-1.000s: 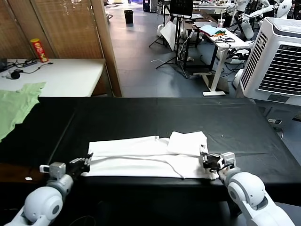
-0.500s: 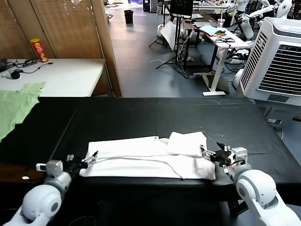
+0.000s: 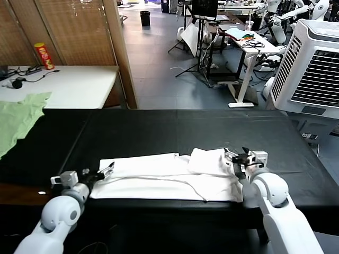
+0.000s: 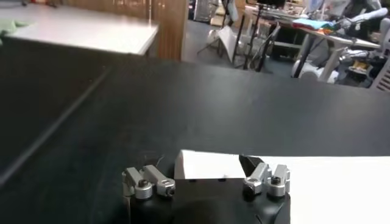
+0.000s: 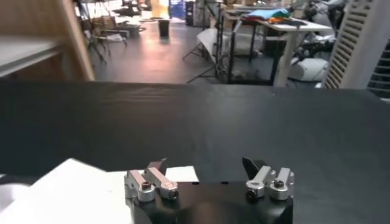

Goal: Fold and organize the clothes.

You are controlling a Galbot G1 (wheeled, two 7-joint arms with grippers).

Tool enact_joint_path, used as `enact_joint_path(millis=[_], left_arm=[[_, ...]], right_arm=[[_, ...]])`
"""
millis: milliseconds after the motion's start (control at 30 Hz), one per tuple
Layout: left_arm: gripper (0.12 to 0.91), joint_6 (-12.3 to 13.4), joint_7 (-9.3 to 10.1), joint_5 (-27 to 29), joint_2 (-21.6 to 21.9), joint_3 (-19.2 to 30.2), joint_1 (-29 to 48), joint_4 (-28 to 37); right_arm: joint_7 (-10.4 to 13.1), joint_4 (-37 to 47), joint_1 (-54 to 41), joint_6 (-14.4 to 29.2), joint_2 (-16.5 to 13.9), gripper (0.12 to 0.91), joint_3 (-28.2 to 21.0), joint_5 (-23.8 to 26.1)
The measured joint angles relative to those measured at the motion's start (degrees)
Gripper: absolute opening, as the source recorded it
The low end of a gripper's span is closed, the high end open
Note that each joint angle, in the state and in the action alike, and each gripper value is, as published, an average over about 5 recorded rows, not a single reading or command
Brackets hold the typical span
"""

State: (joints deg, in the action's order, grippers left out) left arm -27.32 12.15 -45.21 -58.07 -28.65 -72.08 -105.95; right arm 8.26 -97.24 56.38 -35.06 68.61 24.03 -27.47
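T-shirt (image 3: 164,177) lies folded on my desk (image 3: 159,129); left pincer (image 3: 106,170) at nine o'clock, right pincer (image 3: 237,156) at three, both spread, empty.

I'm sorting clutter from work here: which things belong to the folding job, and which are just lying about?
Job: white T-shirt on the black table; left gripper and right gripper, both open at its ends.

Lying about: green garment, red can, air cooler.
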Motion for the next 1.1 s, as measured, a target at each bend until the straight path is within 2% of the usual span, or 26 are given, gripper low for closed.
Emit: enact_joint_path(millis=[133,233,300,433,500,600,700,867,967,1100], left_arm=[[0.760,0.2,-0.03,0.0,-0.5,0.2,1.1,1.6],[0.628,0.5,-0.06,0.0,-0.7,0.2,1.8,2.7],[0.511,0.8,-0.20,-0.1,-0.8,0.2,2.0,3.2],[0.293,1.3,-1.36,0.1,-0.9,0.1,1.8,3.5],[0.195,1.8,-2.17,0.7,-0.9,0.1,1.8,3.5],[0.133,3.2,-3.72,3.3,-1.0,0.5,2.1,3.7],[0.131,4.7,-4.92,7.2,-1.0,1.2,3.0,4.5],[0.142,5.4,-5.24,10.6,-1.0,2.1,4.8,6.4],[0.246,5.5,-5.42,10.8,-0.7,2.1,5.5,7.0],[0.476,5.9,-5.79,10.7,0.0,1.7,6.0,7.4]], right_arm=[[-0.2,1.8,-0.7,0.0,1.6,0.494,-0.6,1.1],[-0.2,2.3,-0.6,0.1,2.8,0.340,-0.8,1.9],[-0.1,2.4,-0.4,0.2,3.5,0.251,-0.7,2.6],[0.7,1.9,0.6,1.5,4.5,0.141,-0.4,4.8],[1.2,1.4,1.2,2.3,4.9,0.130,-0.3,6.1],[1.8,0.7,2.2,3.2,5.3,0.123,0.0,8.0],[1.7,0.1,3.1,3.4,5.5,0.123,0.3,8.7],[-0.3,-1.0,4.2,3.2,5.1,0.142,0.5,8.3],[-1.2,-2.1,5.1,3.1,4.4,0.249,0.8,7.8],[-2.0,-4.4,6.3,3.0,3.4,0.461,1.5,7.0]])
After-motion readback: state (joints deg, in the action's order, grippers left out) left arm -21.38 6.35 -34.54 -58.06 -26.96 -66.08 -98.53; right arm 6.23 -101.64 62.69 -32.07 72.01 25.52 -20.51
